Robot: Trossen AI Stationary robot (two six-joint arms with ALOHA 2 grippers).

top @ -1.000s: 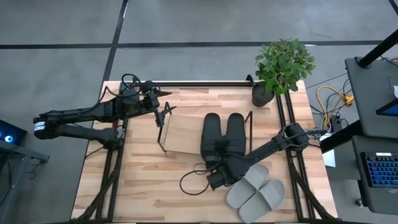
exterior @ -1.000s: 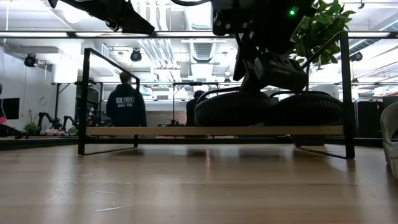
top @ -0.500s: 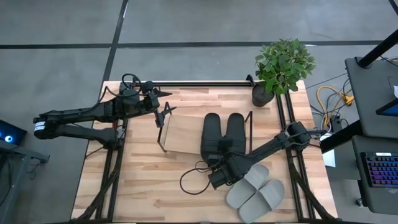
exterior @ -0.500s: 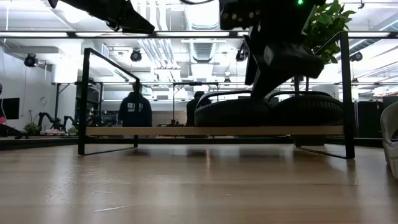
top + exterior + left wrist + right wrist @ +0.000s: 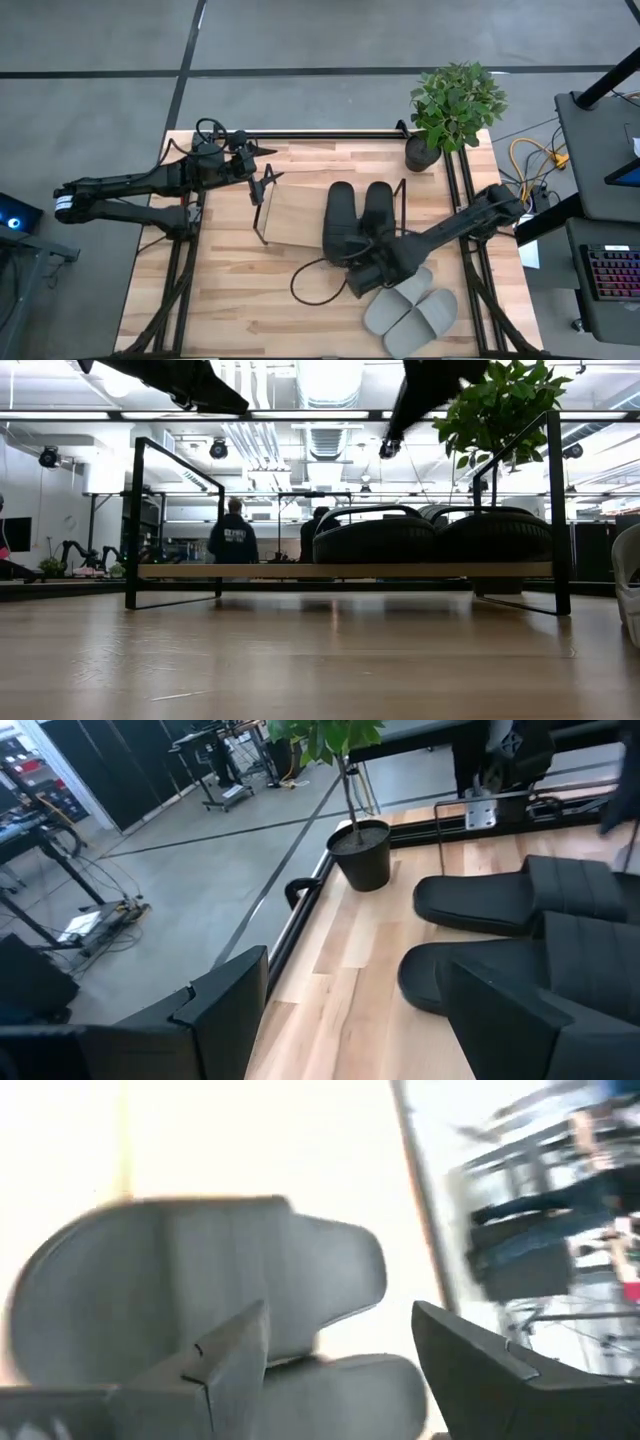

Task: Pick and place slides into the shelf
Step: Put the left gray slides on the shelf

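On the shelf's (image 5: 300, 215) left half, bare board beside black slides (image 5: 357, 222).

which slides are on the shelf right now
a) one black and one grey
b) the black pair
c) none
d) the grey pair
b: the black pair sits side by side on the right part of the shelf, while the grey pair lies on the table in front of it.
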